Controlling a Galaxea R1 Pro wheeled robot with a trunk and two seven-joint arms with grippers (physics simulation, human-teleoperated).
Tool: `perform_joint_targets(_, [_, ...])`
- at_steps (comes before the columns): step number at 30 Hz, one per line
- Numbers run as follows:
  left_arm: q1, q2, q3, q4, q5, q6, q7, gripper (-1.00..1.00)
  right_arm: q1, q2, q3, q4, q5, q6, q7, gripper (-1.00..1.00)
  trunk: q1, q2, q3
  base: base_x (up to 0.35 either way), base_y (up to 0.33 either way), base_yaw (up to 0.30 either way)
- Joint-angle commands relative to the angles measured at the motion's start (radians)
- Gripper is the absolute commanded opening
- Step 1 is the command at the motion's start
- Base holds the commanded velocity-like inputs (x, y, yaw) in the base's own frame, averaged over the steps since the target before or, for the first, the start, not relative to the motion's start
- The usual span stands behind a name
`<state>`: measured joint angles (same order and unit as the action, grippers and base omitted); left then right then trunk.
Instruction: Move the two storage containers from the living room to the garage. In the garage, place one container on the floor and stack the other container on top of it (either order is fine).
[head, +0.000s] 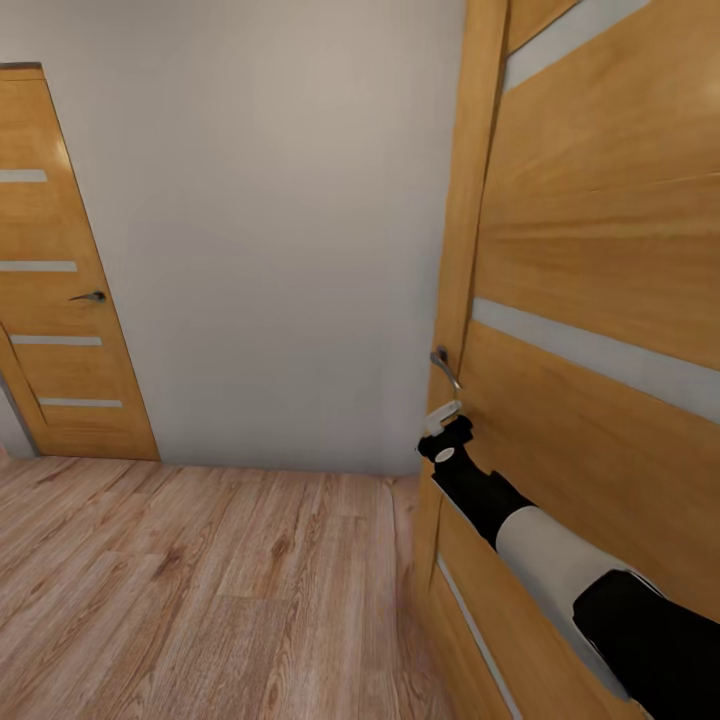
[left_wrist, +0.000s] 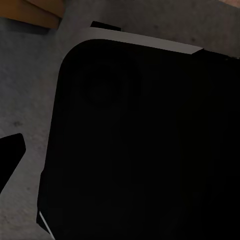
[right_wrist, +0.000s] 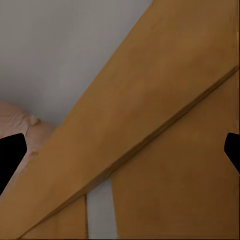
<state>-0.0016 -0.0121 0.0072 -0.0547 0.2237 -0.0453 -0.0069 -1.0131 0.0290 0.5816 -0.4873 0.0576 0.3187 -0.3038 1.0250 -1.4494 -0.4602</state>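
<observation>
Reaching for the handle (head: 444, 366) of the near door (head: 600, 250), I had my right pincer (head: 441, 418) just below it, jaws spread and empty. No containers showed. A missed handle could have jammed my arm against the door.

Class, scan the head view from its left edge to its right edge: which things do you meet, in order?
Far door → grey wall → near door's handle → right gripper → near door.
</observation>
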Motion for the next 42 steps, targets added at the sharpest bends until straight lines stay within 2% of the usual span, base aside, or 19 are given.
perform_joint_targets(1, [0.0,0.0,0.0,0.0,0.006,-0.002,-0.001,1.0,-0.001,-0.012,0.001,0.0,0.013,0.013,-0.008,1.0,0.0,-0.001,-0.001,0.0,0.0,0.0])
perform_joint_targets(7, [0.0,0.0,0.0,0.0,0.006,-0.002,-0.001,1.0,-0.001,-0.058,-0.023,-0.001,0.013,0.013,-0.01,1.0,0.0,-0.001,-0.001,0.0,0.0,0.0])
perform_joint_targets(9, [0.0,0.0,0.0,0.0,0.006,-0.002,-0.001,1.0,-0.001,-0.071,-0.042,-0.001,0.014,0.013,-0.011,1.0,0.0,-0.001,-0.001,0.0,0.0,0.0])
perform_joint_targets(11, [0.0,0.0,0.0,0.0,0.006,-0.002,0.0,1.0,-0.001,-0.1,-0.074,-0.001,0.013,0.013,-0.01,1.0,0.0,-0.001,-0.001,0.0,0.0,0.0])
perform_joint_targets(13, [0.0,0.0,0.0,0.0,0.006,-0.002,0.0,1.0,-0.001,-0.113,-0.089,-0.001,0.013,0.013,-0.01,1.0,0.0,-0.001,-0.001,0.0,0.0,0.0])
perform_joint_targets(19, [0.0,0.0,0.0,0.0,0.006,-0.002,-0.001,1.0,-0.001,-0.134,-0.106,-0.001,0.014,0.013,-0.009,1.0,0.0,-0.001,-0.001,0.0,0.0,0.0])
perform_joint_targets(25, [0.0,0.0,0.0,0.0,0.006,-0.002,-0.001,1.0,-0.001,-0.171,-0.114,-0.001,0.013,0.013,-0.009,1.0,0.0,-0.001,-0.001,0.0,0.0,0.0])
perform_joint_targets(30, [0.0,0.0,0.0,0.0,0.006,-0.002,-0.001,1.0,-0.002,-0.196,-0.143,-0.001,0.013,0.013,-0.008,1.0,0.0,-0.001,-0.001,0.0,0.0,0.0])
perform_joint_targets(36, [0.0,0.0,0.0,0.0,0.006,-0.002,-0.001,1.0,-0.002,-0.207,-0.154,-0.001,0.013,0.014,-0.009,1.0,0.0,-0.001,-0.001,0.0,0.0,0.0])
perform_joint_targets(42, [0.0,0.0,0.0,0.0,0.006,-0.002,-0.001,1.0,-0.001,-0.234,-0.167,0.0,0.013,0.013,-0.008,1.0,0.0,-0.001,-0.001,0.0,0.0,0.0])
